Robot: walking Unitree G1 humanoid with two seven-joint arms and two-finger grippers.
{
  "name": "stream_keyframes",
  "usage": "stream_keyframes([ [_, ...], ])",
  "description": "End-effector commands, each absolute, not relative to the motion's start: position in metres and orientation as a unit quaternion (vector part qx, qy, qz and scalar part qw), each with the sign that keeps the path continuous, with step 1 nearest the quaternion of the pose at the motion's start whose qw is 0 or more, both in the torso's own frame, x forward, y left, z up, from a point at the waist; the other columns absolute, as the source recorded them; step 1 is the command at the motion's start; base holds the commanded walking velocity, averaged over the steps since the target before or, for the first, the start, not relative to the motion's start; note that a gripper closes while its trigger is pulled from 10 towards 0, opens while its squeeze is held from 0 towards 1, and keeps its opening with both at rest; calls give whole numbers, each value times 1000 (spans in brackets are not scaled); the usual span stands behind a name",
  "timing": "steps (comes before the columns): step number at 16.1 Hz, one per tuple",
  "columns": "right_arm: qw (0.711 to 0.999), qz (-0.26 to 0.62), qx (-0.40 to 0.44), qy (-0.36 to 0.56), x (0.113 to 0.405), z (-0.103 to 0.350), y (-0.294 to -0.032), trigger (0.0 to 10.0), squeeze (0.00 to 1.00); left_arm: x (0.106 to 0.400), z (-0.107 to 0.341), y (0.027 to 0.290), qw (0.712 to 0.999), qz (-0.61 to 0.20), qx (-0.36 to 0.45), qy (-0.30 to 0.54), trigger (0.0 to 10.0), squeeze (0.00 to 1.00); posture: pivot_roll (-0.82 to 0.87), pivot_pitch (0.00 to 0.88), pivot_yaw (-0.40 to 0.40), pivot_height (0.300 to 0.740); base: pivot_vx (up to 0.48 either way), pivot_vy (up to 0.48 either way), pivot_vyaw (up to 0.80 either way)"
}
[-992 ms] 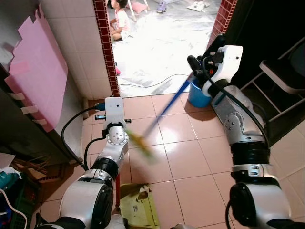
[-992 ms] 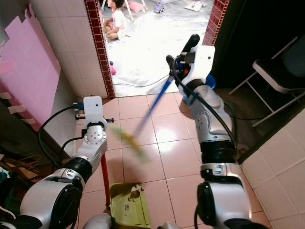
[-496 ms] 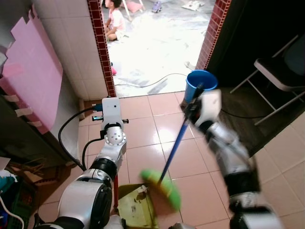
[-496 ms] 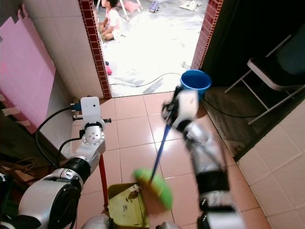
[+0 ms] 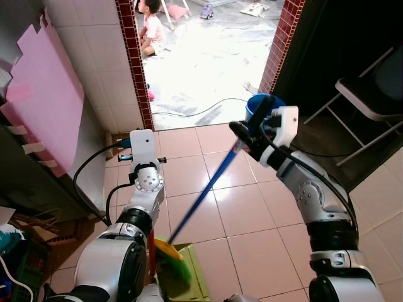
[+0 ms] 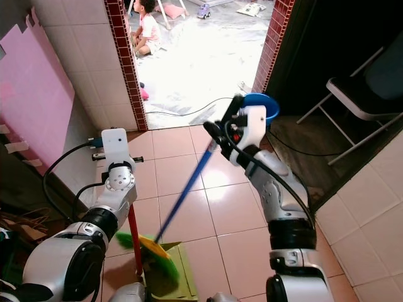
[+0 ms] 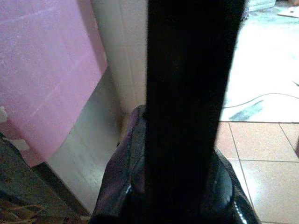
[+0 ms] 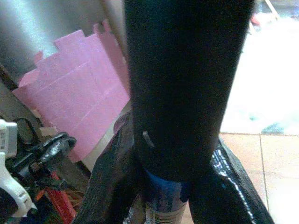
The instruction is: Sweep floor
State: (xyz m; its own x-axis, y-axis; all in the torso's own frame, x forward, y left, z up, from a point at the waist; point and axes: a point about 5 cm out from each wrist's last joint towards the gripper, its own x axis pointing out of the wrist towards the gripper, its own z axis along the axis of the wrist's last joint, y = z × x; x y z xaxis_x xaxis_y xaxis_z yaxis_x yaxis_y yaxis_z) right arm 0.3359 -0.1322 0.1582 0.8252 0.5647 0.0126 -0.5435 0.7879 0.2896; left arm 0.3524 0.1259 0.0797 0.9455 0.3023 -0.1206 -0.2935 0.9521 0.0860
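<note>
Overhead, right gripper (image 5: 247, 129) clamps the blue broom handle (image 5: 204, 189), green bristles (image 6: 154, 253) at the dustpan (image 6: 182, 277) edge; left gripper's (image 7: 187, 140) grip unclear

- One broom (image 5: 204, 189) with a blue stick is lying across the middle of the view, its green head at about 7 o'clock.
- One yellow-green dustpan (image 6: 181, 277) is sitting on the tiles at 6 o'clock, with one red handle (image 6: 134, 242) standing up from it.
- One blue bucket (image 6: 263, 106) is standing at about 1 o'clock, by the doorway.
- One folding chair (image 5: 371, 100) is showing at 3 o'clock.
- One pink foam board (image 5: 53, 100) is leaning on the wall at 9 o'clock.
- One person (image 5: 151, 28) is sitting outside at 12 o'clock.
- Two robot arms are showing: the left gripper (image 7: 187, 140) and the right gripper (image 5: 252, 126).
- One cable (image 5: 195, 112) is running over the pale floor outside.
</note>
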Motion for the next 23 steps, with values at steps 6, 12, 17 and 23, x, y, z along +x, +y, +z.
stream_keyframes([
  [6,990,128,-18,-60,355,180,-175,10000,0,368,98,138,991,99,-75,59,10000,0,-145,0,-2,740,0,0,0],
  [12,992,-22,-122,-32,351,161,-221,10000,0,376,113,154,989,101,-98,36,10000,0,-141,0,-7,740,0,0,0],
  [17,998,-23,-44,-32,334,132,-192,10000,0,382,154,151,994,35,-53,-85,10000,0,-135,0,17,740,0,0,0],
  [23,998,-11,-25,-49,329,128,-152,10000,0,382,166,160,991,44,-38,-119,10000,0,-142,0,32,740,0,0,-75],
])
